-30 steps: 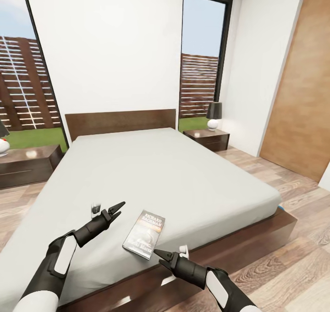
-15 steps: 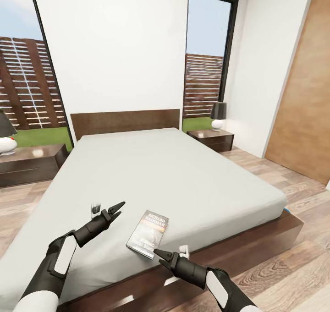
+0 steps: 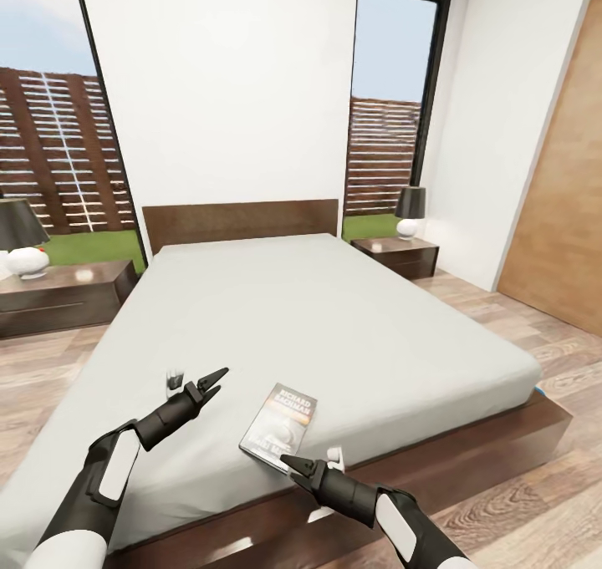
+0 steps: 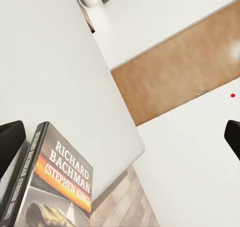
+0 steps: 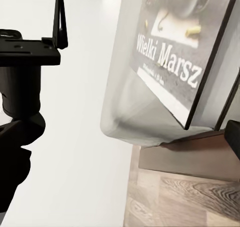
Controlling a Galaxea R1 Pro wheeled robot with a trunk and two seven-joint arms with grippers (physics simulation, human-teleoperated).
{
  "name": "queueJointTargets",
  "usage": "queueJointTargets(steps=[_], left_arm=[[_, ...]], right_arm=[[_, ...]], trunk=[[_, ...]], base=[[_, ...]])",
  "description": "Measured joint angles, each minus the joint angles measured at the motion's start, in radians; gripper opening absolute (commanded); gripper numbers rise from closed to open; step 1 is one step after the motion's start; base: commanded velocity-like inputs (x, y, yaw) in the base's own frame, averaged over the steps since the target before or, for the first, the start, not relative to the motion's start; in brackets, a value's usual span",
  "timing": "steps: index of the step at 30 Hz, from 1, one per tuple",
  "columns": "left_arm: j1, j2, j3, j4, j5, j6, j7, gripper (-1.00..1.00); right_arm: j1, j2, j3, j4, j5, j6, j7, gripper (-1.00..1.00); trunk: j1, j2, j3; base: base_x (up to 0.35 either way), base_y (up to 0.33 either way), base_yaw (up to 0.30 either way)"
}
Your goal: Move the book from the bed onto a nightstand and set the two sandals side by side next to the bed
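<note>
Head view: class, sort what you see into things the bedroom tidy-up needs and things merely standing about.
Needed:
small grey paperback book
pale-grey bed with dark wooden base
two dark-brown wooden nightstands
left pincer
right pincer

Standing about:
two black-shaded lamps
brown wooden door

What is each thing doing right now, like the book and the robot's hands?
book: closed, lying flat on the bed near its foot edge, not held.
bed: bare mattress, only the book on it.
left gripper: open, hovering over the mattress beside the book.
right gripper: open, at the book's near edge.
</note>
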Motion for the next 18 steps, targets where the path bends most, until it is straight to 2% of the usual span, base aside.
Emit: queueJointTargets(steps=[18], left_arm=[[0.000,-0.001,-0.003,0.000,-0.001,0.000,0.000,1.00]], right_arm=[[0.000,0.000,0.000,-0.001,0.000,0.000,0.002,1.00]], trunk=[[0.000,0.000,0.000]], base=[[0.024,-0.007,0.000]])
